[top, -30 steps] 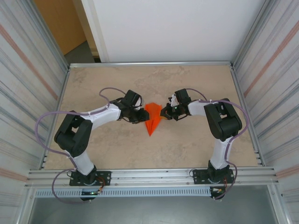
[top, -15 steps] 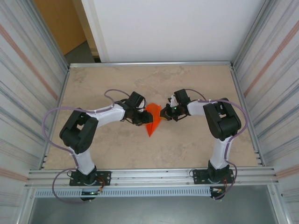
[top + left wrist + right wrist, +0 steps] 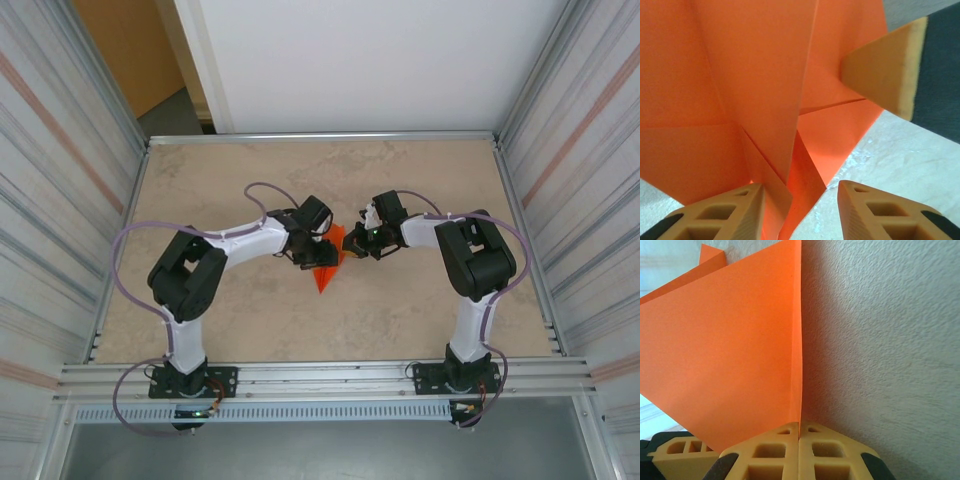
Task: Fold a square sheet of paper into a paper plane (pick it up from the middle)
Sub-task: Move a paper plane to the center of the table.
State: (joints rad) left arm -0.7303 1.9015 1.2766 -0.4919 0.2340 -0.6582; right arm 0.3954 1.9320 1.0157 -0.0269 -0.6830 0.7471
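**Top external.** We list the paper plane (image 3: 322, 272), part-folded with its tip pointing near, in the middle of the counter (image 3: 230, 180). The left claw (image 3: 318, 252) and right claw (image 3: 350, 243) sit at its far, wide end.

**Left wrist.** The paper plane (image 3: 740, 75) shows creased layers. The left claw (image 3: 800, 192) stands apart, a loose flap between its fingers, unpinched.

**Right wrist.** The right claw (image 3: 800, 429) is pressed together on the paper plane's (image 3: 725, 355) edge.

**Handling note.** We judge the right clamp should serve as anchor, and the left claw should close only once the flap sits squarely between its pads.
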